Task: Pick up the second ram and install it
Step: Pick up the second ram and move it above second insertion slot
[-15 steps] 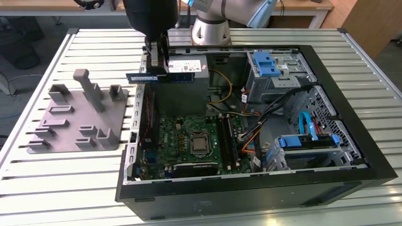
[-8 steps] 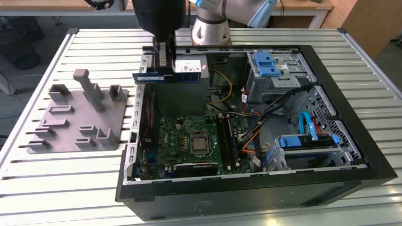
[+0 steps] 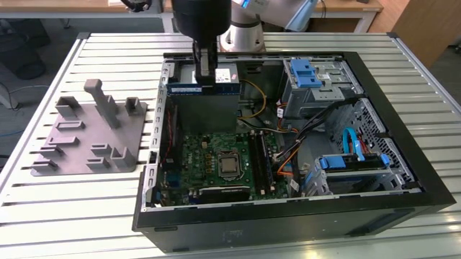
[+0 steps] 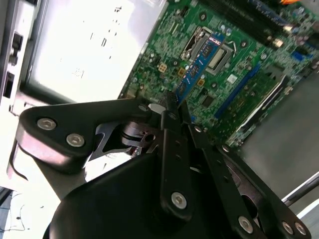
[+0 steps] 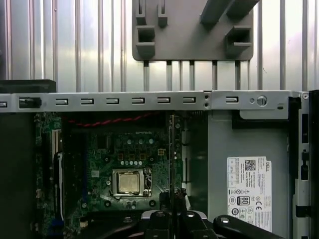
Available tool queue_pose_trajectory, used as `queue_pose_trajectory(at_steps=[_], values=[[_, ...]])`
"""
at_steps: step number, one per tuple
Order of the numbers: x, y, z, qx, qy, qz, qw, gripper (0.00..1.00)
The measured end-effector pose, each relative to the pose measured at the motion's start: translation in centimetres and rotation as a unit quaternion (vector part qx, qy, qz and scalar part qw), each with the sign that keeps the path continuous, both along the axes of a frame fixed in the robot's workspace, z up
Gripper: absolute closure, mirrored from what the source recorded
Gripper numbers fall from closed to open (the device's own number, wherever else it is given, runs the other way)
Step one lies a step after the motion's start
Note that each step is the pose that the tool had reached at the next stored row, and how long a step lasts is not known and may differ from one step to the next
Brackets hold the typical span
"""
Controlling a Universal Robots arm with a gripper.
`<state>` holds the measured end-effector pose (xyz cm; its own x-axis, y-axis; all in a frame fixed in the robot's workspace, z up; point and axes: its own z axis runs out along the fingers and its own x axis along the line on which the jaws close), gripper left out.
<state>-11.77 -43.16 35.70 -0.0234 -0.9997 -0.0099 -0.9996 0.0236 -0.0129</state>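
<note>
Blue stick at the fingertips: confirm it, operator.

Operator: Confirmed. I read it as the second ram [image 4: 198, 65]. The gripper [image 4: 172, 102] is closed down to the thickness of the board and pinches it on its two flat faces. In the second wrist view the stick juts straight out past the fingertips. In the first wrist view it shows edge-on as a dark sliver [image 5: 172, 149].

Inspector: Why that grip?

Operator: My judgement: clamping the faces leaves the long free edge clear to meet a slot, and it keeps the stick from twisting.

Inspector: Position over the work?

Operator: It hangs in the air above the open case and touches nothing but the fingers. The motherboard [image 4: 164, 55] lies below it, with the processor socket [image 5: 128, 181] just beside its line. In the exterior view the stick [image 3: 185, 88] sits level under the gripper [image 3: 207, 78], over the far end of the case. It is well apart from the long black memory slots [image 3: 260, 159]. I record installation as not yet done.

Inspector: Beyond the case?

Operator: Past the metal case wall [image 5: 149, 100] the grey holder plate [image 3: 79, 145] lies flat on the slatted table [image 3: 94, 205], just beside the case. I judge that its upright blocks hold parts on edge so the fingers can close on them. Nothing sits in it.
</note>
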Motion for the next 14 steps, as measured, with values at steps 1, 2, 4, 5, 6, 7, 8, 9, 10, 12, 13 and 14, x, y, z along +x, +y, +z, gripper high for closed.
queue_pose_trajectory(at_steps=[1,2,4,5,6,7,8,9,10,12,13,14], values=[[0.3,0.00,-0.02,0.0000,0.0001,0.000,1.0000,0.86],[0.7,0.00,-0.03,0.0000,0.0002,0.000,1.0000,0.86],[1.2,0.00,-0.06,0.0000,0.0002,0.000,1.0000,0.86],[1.4,0.00,-0.07,0.0000,0.0002,0.000,1.0000,0.86],[1.7,0.00,-0.08,0.0000,0.0002,0.000,1.0000,0.86],[2.0,0.00,-0.09,0.0000,0.0002,0.000,1.0000,0.86],[2.2,0.00,-0.09,0.0000,0.0003,0.000,1.0000,0.86],[2.5,0.00,-0.10,0.0000,0.0003,0.000,1.0000,0.86],[2.8,0.00,-0.10,0.0000,0.0003,0.000,1.0000,0.86],[3.2,0.00,-0.12,0.0000,0.0003,0.000,1.0000,0.86],[3.4,0.00,-0.12,0.0000,0.0003,0.000,1.0000,0.86],[3.5,0.00,-0.13,0.0000,0.0003,0.000,1.0000,0.86]])
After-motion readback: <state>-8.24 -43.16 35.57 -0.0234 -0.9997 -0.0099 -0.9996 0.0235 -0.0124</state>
